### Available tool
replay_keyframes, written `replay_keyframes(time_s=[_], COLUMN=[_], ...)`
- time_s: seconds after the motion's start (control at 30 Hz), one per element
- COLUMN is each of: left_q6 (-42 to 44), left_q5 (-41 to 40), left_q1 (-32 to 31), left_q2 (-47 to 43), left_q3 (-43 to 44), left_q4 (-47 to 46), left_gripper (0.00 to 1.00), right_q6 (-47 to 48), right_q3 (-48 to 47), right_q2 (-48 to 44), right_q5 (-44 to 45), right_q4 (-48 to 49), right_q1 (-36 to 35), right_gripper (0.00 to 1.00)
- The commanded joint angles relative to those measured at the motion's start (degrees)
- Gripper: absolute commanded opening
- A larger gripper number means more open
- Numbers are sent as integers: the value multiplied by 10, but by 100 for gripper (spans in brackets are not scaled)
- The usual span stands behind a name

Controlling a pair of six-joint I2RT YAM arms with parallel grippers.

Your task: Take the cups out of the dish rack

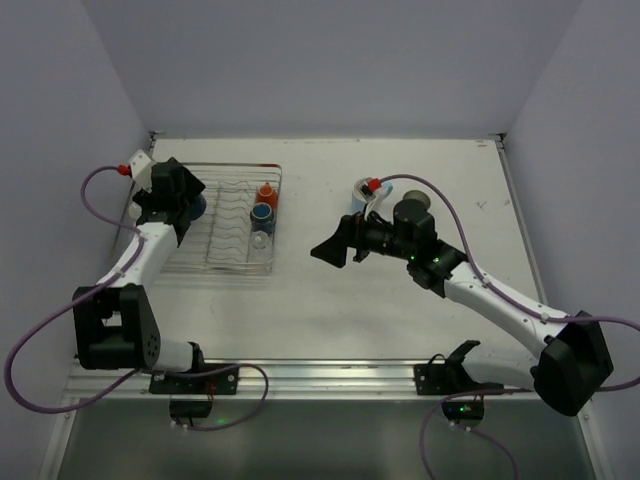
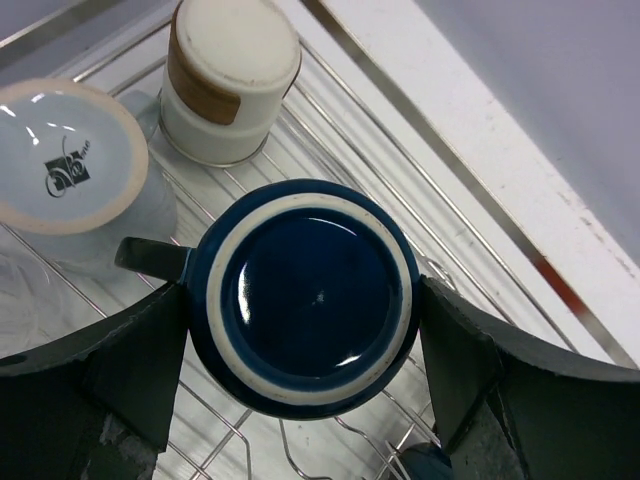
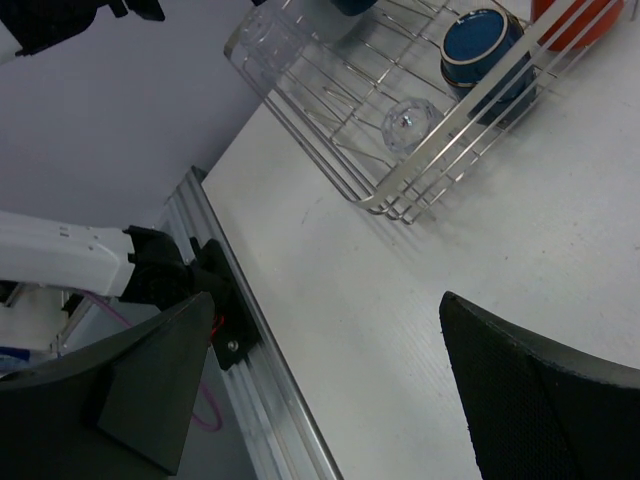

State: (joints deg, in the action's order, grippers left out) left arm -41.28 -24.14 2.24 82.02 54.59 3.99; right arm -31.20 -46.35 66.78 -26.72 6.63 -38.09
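Observation:
The silver wire dish rack (image 1: pixel 228 262) lies at the left of the table. My left gripper (image 1: pixel 192 203) is over its left end. In the left wrist view it (image 2: pixel 302 340) is shut on an upside-down navy mug (image 2: pixel 300 290), one finger on each side, with the handle pointing left. A light blue cup (image 2: pixel 65 155) and a white tumbler with a tan band (image 2: pixel 230 75) stand inverted beside it. An orange cup (image 1: pixel 265 192), a blue cup (image 1: pixel 263 212) and a clear glass (image 1: pixel 260 240) sit at the rack's right end. My right gripper (image 1: pixel 335 247) is open and empty over the table's middle.
A light blue cup (image 1: pixel 360 197) and a dark tumbler (image 1: pixel 414 207) stand on the table behind my right arm. The right wrist view shows the rack's near corner (image 3: pixel 385 205), a second clear glass (image 3: pixel 275 35) and the table's metal front rail (image 3: pixel 270 400).

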Motion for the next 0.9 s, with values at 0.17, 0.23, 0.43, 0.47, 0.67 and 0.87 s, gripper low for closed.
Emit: replay_keyframes(time_s=[0.17,0.23,0.43,0.47,0.67,0.87], left_q6=[16,10,-17,-28,-104,-199], left_q5=[38,82,218,256,413,503], left_q1=[6,5,-1,-3,-16,-67], left_q2=[-116,-145,-209,-217,-280,-307], left_q3=[-10,-16,-36,-40,-96,-173], left_q4=[-43,-44,-44,-44,-87,-193], left_gripper=[0,0,0,0,0,0], right_q6=[-69,-87,-169,-182,-219,-234], right_q3=[-66,-66,-61,-62,-62,-48], right_q2=[62,73,128,137,186,206], right_q5=[8,9,8,5,15,19], right_q4=[110,150,251,276,355,411], right_q1=[-21,-23,-23,-24,-29,-30], right_gripper=[97,97,96,96,96,95])
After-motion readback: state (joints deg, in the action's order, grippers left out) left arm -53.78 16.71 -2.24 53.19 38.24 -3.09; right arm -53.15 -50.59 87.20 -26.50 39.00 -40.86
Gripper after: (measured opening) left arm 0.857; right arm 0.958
